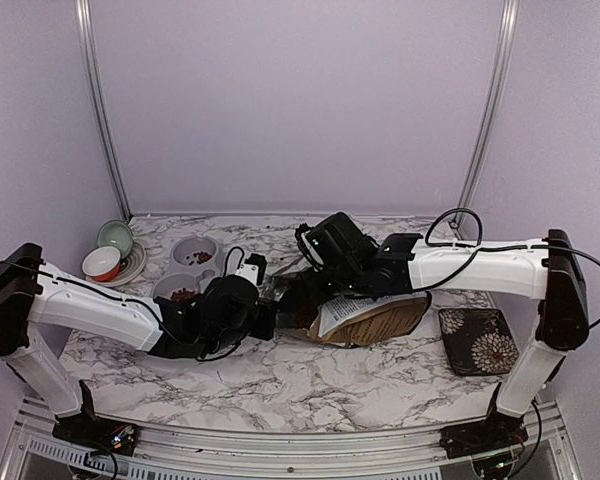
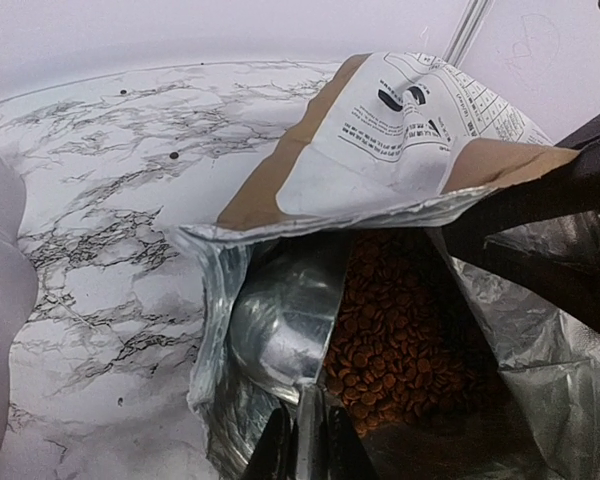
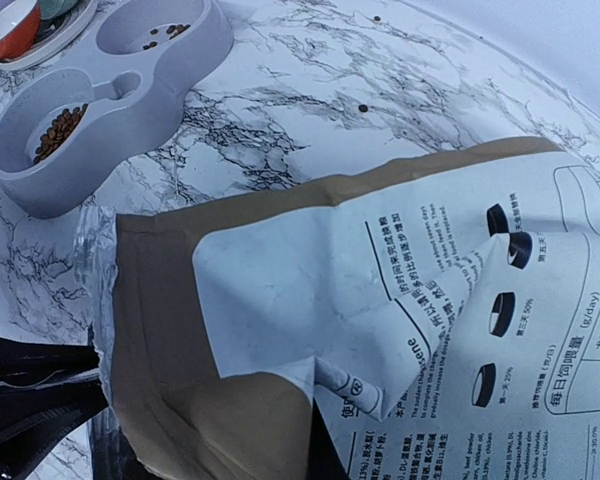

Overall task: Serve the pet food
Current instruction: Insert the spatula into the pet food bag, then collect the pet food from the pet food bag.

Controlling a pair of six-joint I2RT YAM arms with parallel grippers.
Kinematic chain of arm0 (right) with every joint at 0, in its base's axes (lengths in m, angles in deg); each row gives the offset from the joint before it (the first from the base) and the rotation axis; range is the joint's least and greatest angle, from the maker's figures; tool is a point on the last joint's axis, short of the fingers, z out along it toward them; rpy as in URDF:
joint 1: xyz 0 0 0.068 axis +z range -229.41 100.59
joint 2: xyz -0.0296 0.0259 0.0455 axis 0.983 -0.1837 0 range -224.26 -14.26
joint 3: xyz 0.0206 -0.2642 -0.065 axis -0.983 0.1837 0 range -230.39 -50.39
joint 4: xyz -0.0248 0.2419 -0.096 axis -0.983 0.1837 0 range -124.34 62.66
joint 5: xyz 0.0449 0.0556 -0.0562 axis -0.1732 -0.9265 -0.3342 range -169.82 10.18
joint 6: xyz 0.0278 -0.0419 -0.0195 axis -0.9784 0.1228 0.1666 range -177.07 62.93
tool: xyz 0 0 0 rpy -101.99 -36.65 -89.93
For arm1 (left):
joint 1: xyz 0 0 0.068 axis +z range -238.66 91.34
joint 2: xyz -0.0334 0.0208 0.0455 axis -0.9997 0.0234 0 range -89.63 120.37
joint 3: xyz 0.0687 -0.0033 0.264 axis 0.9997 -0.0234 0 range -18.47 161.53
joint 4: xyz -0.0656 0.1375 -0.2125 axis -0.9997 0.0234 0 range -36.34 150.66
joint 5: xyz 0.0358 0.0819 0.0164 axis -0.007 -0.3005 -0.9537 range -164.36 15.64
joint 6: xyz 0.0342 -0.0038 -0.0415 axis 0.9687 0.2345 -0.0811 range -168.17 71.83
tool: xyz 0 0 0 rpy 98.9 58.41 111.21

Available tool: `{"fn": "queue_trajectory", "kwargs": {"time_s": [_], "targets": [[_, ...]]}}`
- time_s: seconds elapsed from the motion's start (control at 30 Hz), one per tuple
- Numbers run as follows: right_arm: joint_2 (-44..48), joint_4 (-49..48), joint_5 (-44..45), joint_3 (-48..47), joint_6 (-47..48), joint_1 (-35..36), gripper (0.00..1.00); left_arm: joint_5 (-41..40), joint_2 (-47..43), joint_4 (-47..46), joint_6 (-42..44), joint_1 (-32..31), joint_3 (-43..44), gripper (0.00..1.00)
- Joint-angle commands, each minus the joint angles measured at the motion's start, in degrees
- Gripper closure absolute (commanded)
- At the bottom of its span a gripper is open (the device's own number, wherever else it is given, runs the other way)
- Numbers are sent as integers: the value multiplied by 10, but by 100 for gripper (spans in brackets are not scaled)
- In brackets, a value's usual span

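Note:
The brown-and-white printed bag (image 1: 372,320) lies on its side, its mouth facing left. Inside the foil lining is a heap of reddish-brown pet food (image 2: 400,340). My left gripper (image 2: 310,450) is shut on the handle of a shiny metal scoop (image 2: 280,320). The scoop's bowl sits inside the bag mouth beside the kibble, with no food showing in it. My right gripper (image 3: 330,465) is shut on the bag's upper flap (image 3: 310,290) and holds it up. The grey double feeder (image 3: 110,80) has kibble (image 3: 60,130) in one bowl and a few pellets (image 3: 165,33) in the other.
A red bowl (image 1: 102,263) and a green bowl (image 1: 115,237) sit on a plate at the back left, next to the feeder (image 1: 185,272). A dark flowered mat (image 1: 477,340) lies at the right. A few stray pellets (image 3: 362,107) dot the marble top.

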Motion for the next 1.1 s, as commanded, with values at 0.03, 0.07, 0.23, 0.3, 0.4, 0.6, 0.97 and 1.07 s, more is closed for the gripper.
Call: {"fn": "queue_trajectory", "kwargs": {"time_s": [0.03,0.07,0.23,0.3,0.4,0.6,0.97,1.07], "targets": [[6,-15,16,-25,-1,-2,100,30,17,-6,-45,14,-17,100],[7,-16,16,-24,-2,-2,100,36,19,-9,-50,14,-18,100],[12,-16,17,-16,-4,-2,100,65,18,-23,-76,16,-26,100],[15,-17,17,-14,-4,-2,100,74,15,-28,-86,16,-30,100],[17,-18,17,-12,-5,-2,100,88,10,-35,-100,17,-35,100],[19,-17,18,-11,-6,0,100,122,3,-53,-121,17,-50,100],[24,-15,22,-7,-8,3,100,183,-14,-93,-151,17,-85,100],[24,-15,22,-7,-8,3,100,204,-16,-106,-164,18,-91,100]]}}
